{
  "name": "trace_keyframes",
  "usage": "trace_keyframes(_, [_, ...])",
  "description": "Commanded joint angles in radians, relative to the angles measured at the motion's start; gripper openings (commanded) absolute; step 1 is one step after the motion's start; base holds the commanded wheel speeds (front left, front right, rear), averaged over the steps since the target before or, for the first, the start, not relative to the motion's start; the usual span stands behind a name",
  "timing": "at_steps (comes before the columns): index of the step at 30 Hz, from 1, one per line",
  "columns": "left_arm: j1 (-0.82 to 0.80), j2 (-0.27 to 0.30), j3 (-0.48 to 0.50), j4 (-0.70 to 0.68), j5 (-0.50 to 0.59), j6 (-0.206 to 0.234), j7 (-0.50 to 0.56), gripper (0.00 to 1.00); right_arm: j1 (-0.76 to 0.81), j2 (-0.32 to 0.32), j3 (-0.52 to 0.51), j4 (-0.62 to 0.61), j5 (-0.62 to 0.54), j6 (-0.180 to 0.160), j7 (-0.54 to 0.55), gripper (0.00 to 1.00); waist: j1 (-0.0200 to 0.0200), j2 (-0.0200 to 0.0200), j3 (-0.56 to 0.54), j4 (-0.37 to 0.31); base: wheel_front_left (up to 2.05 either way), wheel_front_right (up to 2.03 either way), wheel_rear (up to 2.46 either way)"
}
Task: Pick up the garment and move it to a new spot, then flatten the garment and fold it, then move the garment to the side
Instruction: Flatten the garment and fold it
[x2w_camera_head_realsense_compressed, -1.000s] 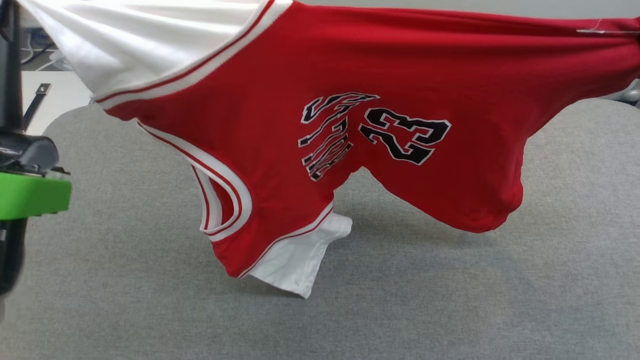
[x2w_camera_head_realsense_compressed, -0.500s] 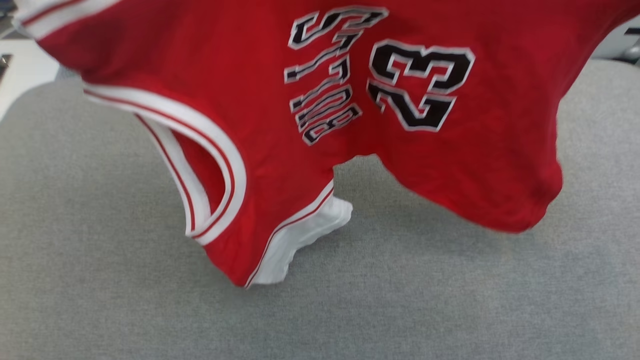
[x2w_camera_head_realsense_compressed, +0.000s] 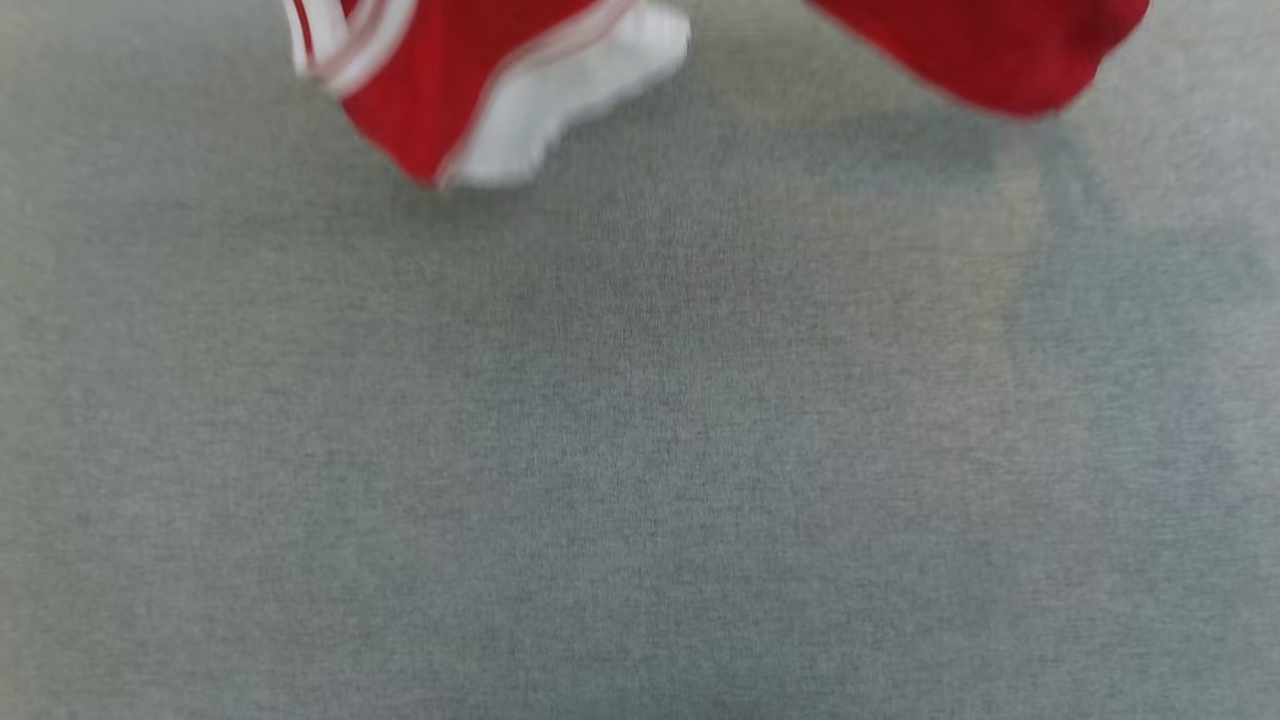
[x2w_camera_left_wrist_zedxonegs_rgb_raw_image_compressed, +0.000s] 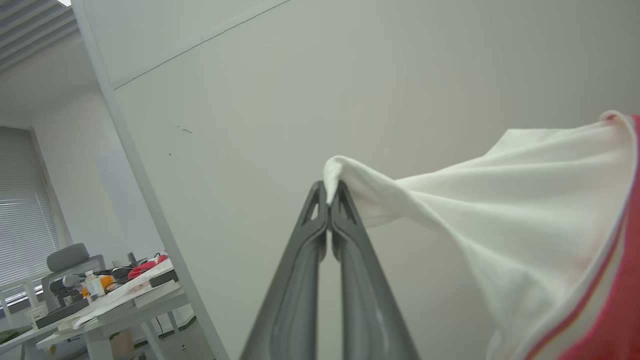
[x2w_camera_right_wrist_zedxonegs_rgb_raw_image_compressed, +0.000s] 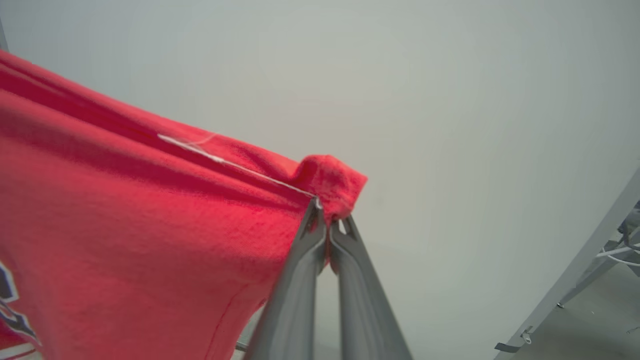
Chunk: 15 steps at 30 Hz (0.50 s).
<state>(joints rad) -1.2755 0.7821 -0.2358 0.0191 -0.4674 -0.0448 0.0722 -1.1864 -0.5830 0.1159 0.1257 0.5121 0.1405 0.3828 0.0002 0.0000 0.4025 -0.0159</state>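
**A:** What's changed, biggest thing first?

**B:** The grey cloth-covered table (x2w_camera_head_realsense_compressed: 640, 450) now takes up nearly the whole head view, and it is blurred. A second ago its rounded far edge and the room behind were in that view. The whole picture has slid, so the head has tipped down. Don't read all of it as cloth moving.

**A:** And the garment?

**B:** The garment (x2w_camera_head_realsense_compressed: 420, 100), a red jersey shirt with white short sleeves and white-striped trim, hangs in the air, stretched between the two arms. A second ago its chest crossed the head view. Now its two lowest folds dip in at the top edge, over the table's far part. I can't tell whether the lower white sleeve (x2w_camera_head_realsense_compressed: 570, 90) brushes the table.

**A:** Grips?

**B:** The left gripper (x2w_camera_left_wrist_zedxonegs_rgb_raw_image_compressed: 329, 197) is pinched tight on the edge of the other white sleeve. The right gripper (x2w_camera_right_wrist_zedxonegs_rgb_raw_image_compressed: 327, 220) is pinched on a bunched red corner.

**A:** Meaning?

**B:** I'd judge this is the carry. The garment is lifted but not yet laid at a new spot, and the flattening and folding are still to do.
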Motion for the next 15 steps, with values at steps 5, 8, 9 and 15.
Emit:
trace_keyframes(5, [-0.249, -0.033, -0.036, 0.202, 0.080, -0.026, -0.074, 0.00, -0.192, -0.005, 0.033, 0.152, -0.078, -0.010, -0.098, 0.00, -0.0002, 0.0000, 0.187, 0.004, 0.00, 0.00, 0.00])
trace_keyframes(8, [-0.356, -0.071, -0.058, 0.311, 0.095, -0.038, -0.110, 0.00, -0.289, 0.012, 0.058, 0.236, -0.120, -0.010, -0.148, 0.00, -0.0002, 0.0000, 0.223, 0.008, 0.00, 0.00, 0.00])
trace_keyframes(9, [-0.397, -0.086, -0.066, 0.350, 0.103, -0.042, -0.129, 0.00, -0.323, 0.016, 0.069, 0.268, -0.137, -0.010, -0.165, 0.00, -0.0002, 0.0000, 0.237, 0.010, 0.00, 0.00, 0.00])
trace_keyframes(15, [-0.558, -0.162, -0.108, 0.543, 0.147, -0.052, -0.269, 0.00, -0.470, 0.054, 0.090, 0.440, -0.216, -0.010, -0.272, 0.00, -0.0002, 0.0000, 0.290, 0.026, 0.00, 0.00, 0.00])
